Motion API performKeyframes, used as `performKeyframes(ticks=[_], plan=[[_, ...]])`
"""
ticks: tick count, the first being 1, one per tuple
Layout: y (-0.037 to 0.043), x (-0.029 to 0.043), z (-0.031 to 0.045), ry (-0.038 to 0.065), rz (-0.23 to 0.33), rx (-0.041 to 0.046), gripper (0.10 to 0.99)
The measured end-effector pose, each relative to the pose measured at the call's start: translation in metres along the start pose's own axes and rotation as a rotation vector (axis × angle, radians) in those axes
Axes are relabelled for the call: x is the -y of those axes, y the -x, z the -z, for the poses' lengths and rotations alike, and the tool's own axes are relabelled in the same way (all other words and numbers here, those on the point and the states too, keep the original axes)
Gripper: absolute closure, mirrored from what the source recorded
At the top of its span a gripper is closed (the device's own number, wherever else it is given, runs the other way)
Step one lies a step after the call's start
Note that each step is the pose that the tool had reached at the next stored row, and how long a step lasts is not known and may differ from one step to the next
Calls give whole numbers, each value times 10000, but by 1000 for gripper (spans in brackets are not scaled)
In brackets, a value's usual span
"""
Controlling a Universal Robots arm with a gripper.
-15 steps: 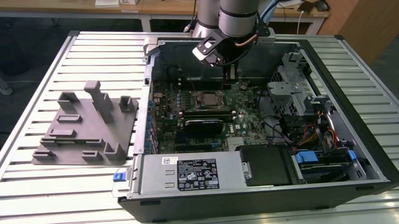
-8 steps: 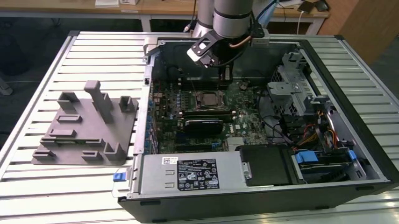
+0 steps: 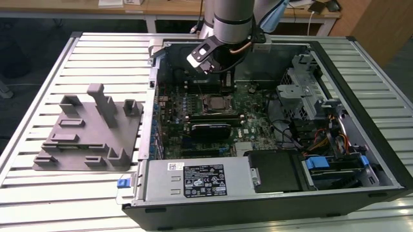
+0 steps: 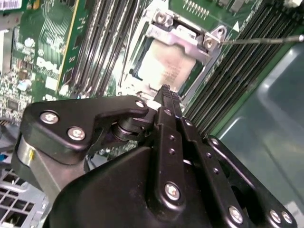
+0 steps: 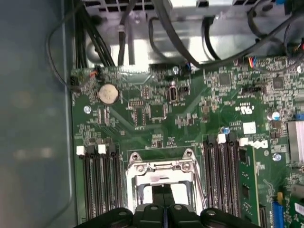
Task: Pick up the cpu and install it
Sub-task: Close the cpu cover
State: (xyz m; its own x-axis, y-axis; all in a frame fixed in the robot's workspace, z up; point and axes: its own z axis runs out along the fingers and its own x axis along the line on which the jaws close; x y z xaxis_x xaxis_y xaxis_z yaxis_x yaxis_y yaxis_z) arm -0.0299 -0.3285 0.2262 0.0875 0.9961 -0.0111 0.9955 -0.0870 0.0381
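We see the flat, square, silver-topped cpu [image 4: 164, 71] lying in its metal-framed socket [image 3: 215, 102], mid-frame in the exterior view. At the exterior view's left, a grey plastic fixture block [image 3: 90, 130] sits on the slatted metal surface [image 3: 38, 193]. The black tool [image 4: 168, 92] hangs over the cpu, closed and empty.

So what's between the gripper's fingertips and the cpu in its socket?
Nothing. In the second wrist view the gripper hangs directly over the cpu, with no object between them. Whether they touch cannot be told.
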Motion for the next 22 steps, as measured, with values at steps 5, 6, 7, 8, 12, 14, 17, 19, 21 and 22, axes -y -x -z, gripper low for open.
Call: performKeyframes(ticks=[5, 6, 7, 8, 12, 14, 17, 19, 21, 22], plan=[[6, 63, -68, -31, -17, 11, 980], [7, 73, -80, -37, -18, 13, 980], [8, 84, -90, -39, -18, 12, 980], [9, 89, -95, -39, -18, 13, 980], [9, 89, -96, -40, -17, 14, 980], [9, 89, -97, -39, 95, 11, 980], [8, 89, -101, -32, 634, -8, 980], [9, 89, -104, -28, 994, -18, 980], [9, 89, -106, -24, 1366, -23, 980], [9, 89, -108, -21, 1545, -25, 980]])
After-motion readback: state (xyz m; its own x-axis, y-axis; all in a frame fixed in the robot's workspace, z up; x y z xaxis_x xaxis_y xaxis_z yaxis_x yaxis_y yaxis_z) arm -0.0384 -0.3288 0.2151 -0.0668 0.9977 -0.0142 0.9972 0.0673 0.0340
